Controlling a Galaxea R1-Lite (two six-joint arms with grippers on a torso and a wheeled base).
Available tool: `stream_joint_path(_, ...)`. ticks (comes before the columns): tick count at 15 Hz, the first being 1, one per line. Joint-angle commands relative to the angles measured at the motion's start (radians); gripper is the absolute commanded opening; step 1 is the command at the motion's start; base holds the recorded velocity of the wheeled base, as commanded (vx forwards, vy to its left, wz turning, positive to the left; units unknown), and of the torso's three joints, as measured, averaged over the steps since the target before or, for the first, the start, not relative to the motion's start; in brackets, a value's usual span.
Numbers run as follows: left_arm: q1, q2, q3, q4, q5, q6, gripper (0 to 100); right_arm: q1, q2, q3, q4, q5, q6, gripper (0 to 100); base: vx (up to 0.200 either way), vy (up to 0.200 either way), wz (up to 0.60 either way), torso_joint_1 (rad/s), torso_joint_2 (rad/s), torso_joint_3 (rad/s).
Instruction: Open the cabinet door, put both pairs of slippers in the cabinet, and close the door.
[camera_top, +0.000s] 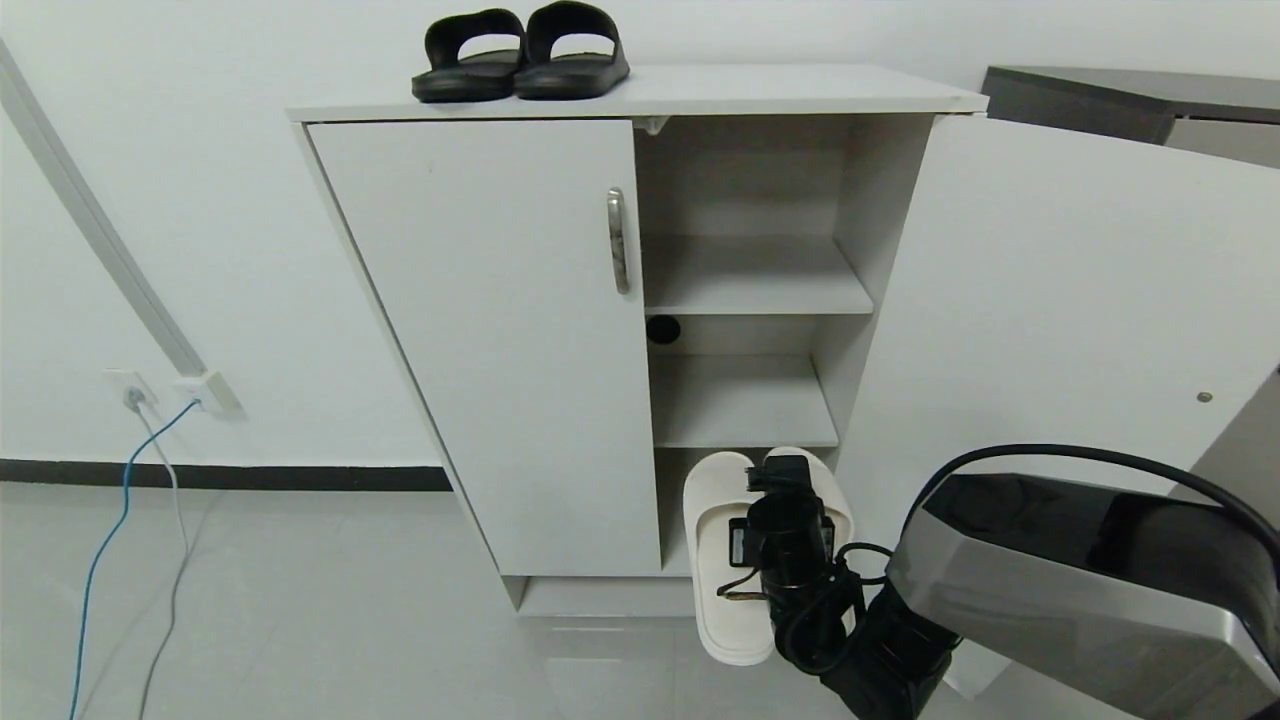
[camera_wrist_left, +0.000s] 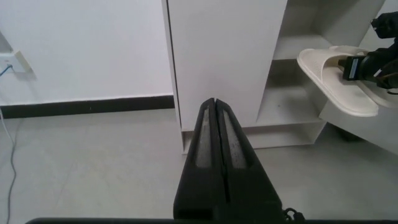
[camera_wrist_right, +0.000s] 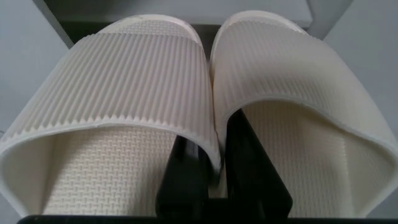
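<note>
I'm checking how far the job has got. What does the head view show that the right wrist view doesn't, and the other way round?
Head view alone: black slippers on top of the cabinet, its left door closed, right door open, shelves inside. Right wrist view alone: the ribbed straps of the white slippers up close, their inner sides pinched together. Both: the right gripper holding the white slippers.

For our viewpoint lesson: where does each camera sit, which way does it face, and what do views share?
Head: high, facing down at the cabinet topped by black slippers; right gripper shows.
Left wrist: low, facing the cabinet past its shut left gripper.
Right wrist: behind the right gripper, facing the white slippers it clamps.
Shared: all show those slippers.
</note>
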Motion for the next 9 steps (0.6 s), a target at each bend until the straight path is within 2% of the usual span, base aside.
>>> stream_joint_path(1, 0.0, 0.001, 0.0, 0.0, 0.0, -0.001, 0, 0.0, 0.006, -0.003, -0.001, 0.0, -0.001, 0, 0.0, 0.0, 0.0, -0.002, 0.0, -0.188)
stream_joint_path(7, 0.0, 0.001, 0.002, -0.002, 0.0, -0.002, 0, -0.02, 0.026, -0.038, -0.007, -0.003, -0.032, 0, 0.0, 0.0, 0.0, 0.005, 0.0, -0.198)
stream_joint_path(9, 0.0, 0.001, 0.002, -0.002, 0.0, -0.002, 0, -0.017, 0.026, -0.032, -0.065, -0.004, -0.079, 0, 0.0, 0.0, 0.0, 0.005, 0.0, -0.2)
